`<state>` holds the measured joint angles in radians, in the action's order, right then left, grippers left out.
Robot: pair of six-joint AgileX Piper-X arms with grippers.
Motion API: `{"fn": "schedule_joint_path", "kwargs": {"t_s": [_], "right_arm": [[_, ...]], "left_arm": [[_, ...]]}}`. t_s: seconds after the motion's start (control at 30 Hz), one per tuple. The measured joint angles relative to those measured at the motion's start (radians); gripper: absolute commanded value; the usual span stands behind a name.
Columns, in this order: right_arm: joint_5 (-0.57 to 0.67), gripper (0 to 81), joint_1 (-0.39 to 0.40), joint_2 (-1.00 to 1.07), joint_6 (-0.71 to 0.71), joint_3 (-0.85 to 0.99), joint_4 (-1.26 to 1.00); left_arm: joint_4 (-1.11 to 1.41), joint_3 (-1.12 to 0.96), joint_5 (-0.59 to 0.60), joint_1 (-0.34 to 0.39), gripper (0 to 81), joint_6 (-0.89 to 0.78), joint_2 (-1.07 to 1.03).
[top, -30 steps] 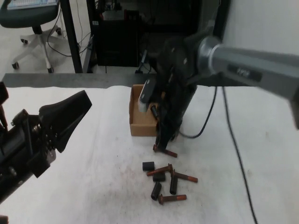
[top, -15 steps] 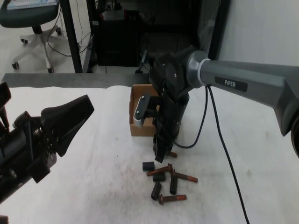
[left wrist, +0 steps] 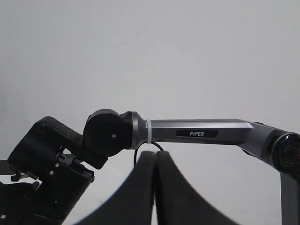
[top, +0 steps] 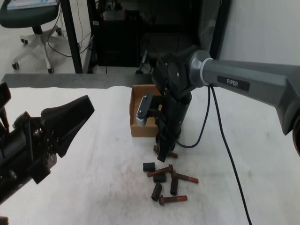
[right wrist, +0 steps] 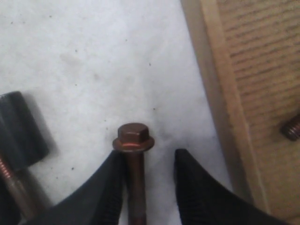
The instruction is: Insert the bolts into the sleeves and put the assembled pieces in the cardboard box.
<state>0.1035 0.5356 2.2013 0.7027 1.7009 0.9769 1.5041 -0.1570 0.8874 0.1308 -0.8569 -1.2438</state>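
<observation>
My right gripper [right wrist: 150, 157] points down at the bench with its fingers open on either side of a copper bolt [right wrist: 135, 154]. The bolt's shank lies against one finger, with a gap to the other. From the high view this gripper [top: 162, 152] stands just in front of the cardboard box [top: 136, 129], over that bolt [top: 172, 154]. A black sleeve [right wrist: 18, 126] lies close by. Several more bolts [top: 172, 199] and sleeves [top: 156, 191] lie scattered nearer the front. My left gripper [top: 86, 102] hangs shut and empty above the left of the bench, its fingers [left wrist: 145, 187] pressed together.
A dark bolt end [right wrist: 290, 129] rests inside the box by its wall [right wrist: 220, 93]. A black cable [top: 225, 140] runs over the bench on the right. White cloth covers the bench, with open room left of the pile. A desk frame and an office chair stand behind.
The right arm has shifted only slightly, its gripper now low around the bolt in front of the box. The left arm has stayed where it was.
</observation>
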Motion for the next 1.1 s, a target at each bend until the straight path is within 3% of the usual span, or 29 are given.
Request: {"fn": "schedule_joint_path", "kwargs": {"t_s": [0.17, 0.23, 0.37, 0.4, 0.63, 0.83, 0.97, 1.1], "right_arm": [[-0.003, 34.0, 0.008, 0.009, 0.0, 0.004, 0.0], [-0.009, 30.2, 0.012, 0.01, 0.0, 0.005, 0.0], [-0.014, 3.2, 0.026, 0.016, 0.004, 0.008, 0.011], [-0.022, 0.4, 0.03, 0.016, 0.004, 0.01, 0.011], [-0.017, 0.8, 0.026, 0.016, -0.052, 0.011, 0.014], [0.126, 0.8, -0.006, 0.001, -0.142, 0.007, 0.036], [0.277, 0.8, -0.04, -0.058, -0.171, -0.007, 0.136], [0.36, 0.8, -0.121, -0.253, -0.172, -0.008, 0.204]], "left_arm": [[0.0, 0.0, 0.002, 0.0, 0.3, 0.0, 0.0], [0.0, 0.0, 0.004, 0.0, 0.3, 0.0, 0.0], [0.0, 0.0, 0.003, 0.0, 0.3, 0.0, 0.0], [0.0, 0.0, 0.003, 0.0, 0.3, 0.0, 0.0], [0.0, 0.0, 0.003, 0.0, 0.3, 0.0, 0.0], [0.0, 0.0, 0.019, 0.0, 0.3, 0.0, 0.0], [-0.054, 0.0, 0.1, 0.0, 0.3, -0.023, 0.0], [-0.261, -0.029, 0.232, 0.0, 0.3, -0.038, 0.001]]}}
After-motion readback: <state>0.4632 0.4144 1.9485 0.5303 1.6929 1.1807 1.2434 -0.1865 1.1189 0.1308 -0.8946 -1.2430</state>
